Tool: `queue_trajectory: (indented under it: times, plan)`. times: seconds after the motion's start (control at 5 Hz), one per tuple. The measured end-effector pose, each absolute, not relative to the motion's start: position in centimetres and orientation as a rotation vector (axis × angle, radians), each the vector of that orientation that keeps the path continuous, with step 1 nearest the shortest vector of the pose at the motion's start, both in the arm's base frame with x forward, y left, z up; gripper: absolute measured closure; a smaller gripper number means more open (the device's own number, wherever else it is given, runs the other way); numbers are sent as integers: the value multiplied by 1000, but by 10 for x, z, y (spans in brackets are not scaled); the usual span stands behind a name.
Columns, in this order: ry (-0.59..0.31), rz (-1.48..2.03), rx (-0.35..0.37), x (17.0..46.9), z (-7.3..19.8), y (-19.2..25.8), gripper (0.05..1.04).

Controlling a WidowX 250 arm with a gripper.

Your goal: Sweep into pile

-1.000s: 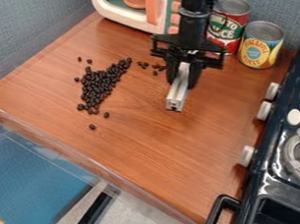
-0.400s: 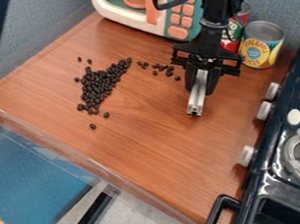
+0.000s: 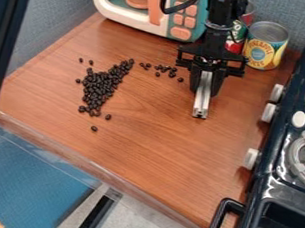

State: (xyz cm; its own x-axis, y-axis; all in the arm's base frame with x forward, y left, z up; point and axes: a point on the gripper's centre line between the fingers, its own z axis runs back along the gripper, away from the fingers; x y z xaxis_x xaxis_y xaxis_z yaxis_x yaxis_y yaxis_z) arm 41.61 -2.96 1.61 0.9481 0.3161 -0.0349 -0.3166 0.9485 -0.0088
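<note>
The gripper (image 3: 205, 85) has its jaws clamped on a metal bar (image 3: 201, 103). The dark beans (image 3: 102, 86) lie left of the jaws, a smaller scatter closest to them.

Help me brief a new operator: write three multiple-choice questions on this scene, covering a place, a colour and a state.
1. Where is the main heap of dark beans?
A) On the stove
B) On the wooden counter
C) Inside the toy microwave

2. What colour are the microwave's buttons?
A) Blue
B) Black
C) Coral

3. How is the gripper?
A) Holding a metal bar
B) Open and empty
C) Holding a can

B: the heap rests on brown wood.
C: they show pinkish orange.
A: the bar sits between its fingers.
</note>
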Motion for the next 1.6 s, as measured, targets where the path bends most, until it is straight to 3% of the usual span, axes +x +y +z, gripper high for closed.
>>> queue_trajectory:
  times: [0.8, 1.6]
  plan:
    - [-2, 671, -45, 420, 18, 57, 711]
    - [-37, 1034, -77, 378, 28, 96, 711]
